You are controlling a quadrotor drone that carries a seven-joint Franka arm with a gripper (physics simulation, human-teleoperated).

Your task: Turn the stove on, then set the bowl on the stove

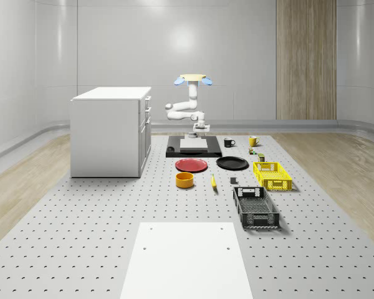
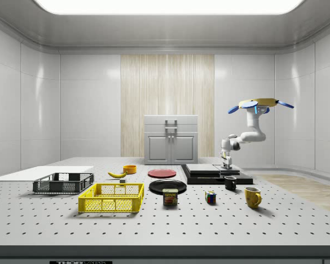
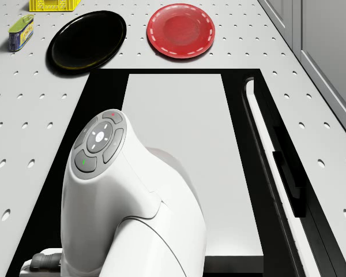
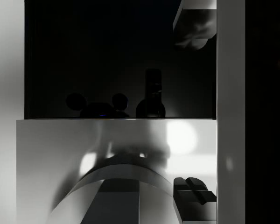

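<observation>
One drone (image 1: pixel 192 79) hovering over stove (image 1: pixel 194 147), gripper (image 2: pixel 227 165) low, jaws' state unclear, SPAM can (image 2: pixel 170 197) aside.

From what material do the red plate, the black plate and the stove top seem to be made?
Red plate: looks like glossy plastic or glazed ceramic, given its soft sheen.
Black plate: the same, smooth and shiny.
Stove: a pale, smooth slab, perhaps brushed metal, in a glossy black frame that mirrors things in the wrist view.

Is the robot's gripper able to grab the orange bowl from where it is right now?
Probably not yet. The gripper hangs low over the stove, with the drone hovering above it. The orange bowl sits farther along the table, beyond the red plate.
</observation>
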